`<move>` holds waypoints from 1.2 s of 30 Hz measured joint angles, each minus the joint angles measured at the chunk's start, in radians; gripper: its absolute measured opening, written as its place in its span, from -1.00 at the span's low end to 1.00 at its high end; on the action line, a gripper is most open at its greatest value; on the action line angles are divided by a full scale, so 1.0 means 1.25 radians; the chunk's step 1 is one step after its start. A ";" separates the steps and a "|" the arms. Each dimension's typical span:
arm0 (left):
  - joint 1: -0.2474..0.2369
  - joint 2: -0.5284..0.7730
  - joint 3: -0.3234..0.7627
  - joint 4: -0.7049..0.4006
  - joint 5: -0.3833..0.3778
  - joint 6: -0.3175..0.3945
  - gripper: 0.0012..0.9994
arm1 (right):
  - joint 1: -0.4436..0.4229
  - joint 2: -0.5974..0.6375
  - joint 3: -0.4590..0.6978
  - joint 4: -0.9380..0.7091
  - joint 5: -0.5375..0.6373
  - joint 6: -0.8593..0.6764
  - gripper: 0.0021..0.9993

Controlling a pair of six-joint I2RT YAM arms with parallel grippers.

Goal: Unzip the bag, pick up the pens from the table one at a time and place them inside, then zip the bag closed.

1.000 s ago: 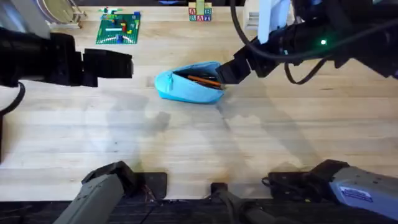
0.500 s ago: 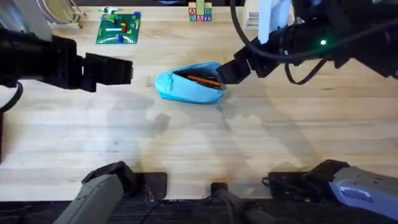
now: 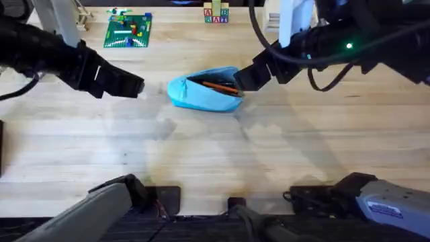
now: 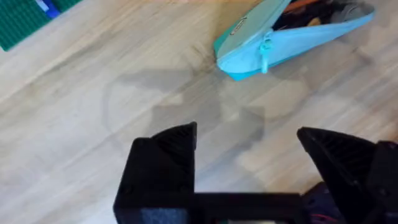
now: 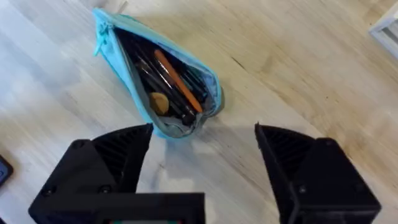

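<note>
Fingers of the left arm (image 4: 245, 168) are black, spread wide apart, and hold nothing; bare wood grain shows between them in the left wrist view. That arm hovers above the light-coloured wooden counter (image 3: 201, 161), left of the light blue soft fabric pouch (image 3: 205, 91), with a clear gap between its tip and the bag's rounded end. The small teal pull tab (image 4: 266, 50) hangs at that near end of the zipper, and the zipper is open along the pouch's length.

Fingers of the right arm (image 5: 202, 158) are likewise black, wide open and empty. In the overhead view this arm reaches in from the right, its tip just beside the pouch's right end; whether it touches the fabric cannot be told. Through the gaping mouth of the pouch, a slim orange pen (image 5: 178, 81) lies lengthwise inside, next to several dark pen-like items and a small tan round object (image 5: 159, 103).

The pouch lies on the counter a little above its middle in the overhead view. Well behind it, near the far edge, sit a green building-brick plate (image 3: 127, 30) with coloured bricks on it and a small stack of lettered toy blocks (image 3: 216, 13).
</note>
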 joint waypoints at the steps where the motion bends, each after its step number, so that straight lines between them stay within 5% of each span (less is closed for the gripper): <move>1: 0.000 0.005 0.000 0.013 0.000 0.010 0.99 | 0.000 0.000 0.000 0.000 0.000 0.000 1.00; 9: 0.000 0.027 0.000 0.043 -0.043 0.101 0.99 | 0.000 0.000 0.000 0.000 0.000 0.000 1.00; 10: 0.025 0.047 0.000 0.025 -0.002 0.248 0.99 | 0.000 0.000 0.000 0.000 0.000 0.000 1.00; 21: 0.100 0.137 0.000 -0.003 0.139 0.526 0.99 | 0.000 0.000 0.000 0.000 0.000 0.000 1.00; 22: 0.110 0.172 0.000 -0.002 0.165 0.583 0.98 | 0.000 0.000 0.000 0.000 0.000 0.000 1.00; 36: 0.135 0.375 0.000 0.001 0.280 0.814 0.98 | 0.000 0.000 0.000 0.000 0.000 0.009 1.00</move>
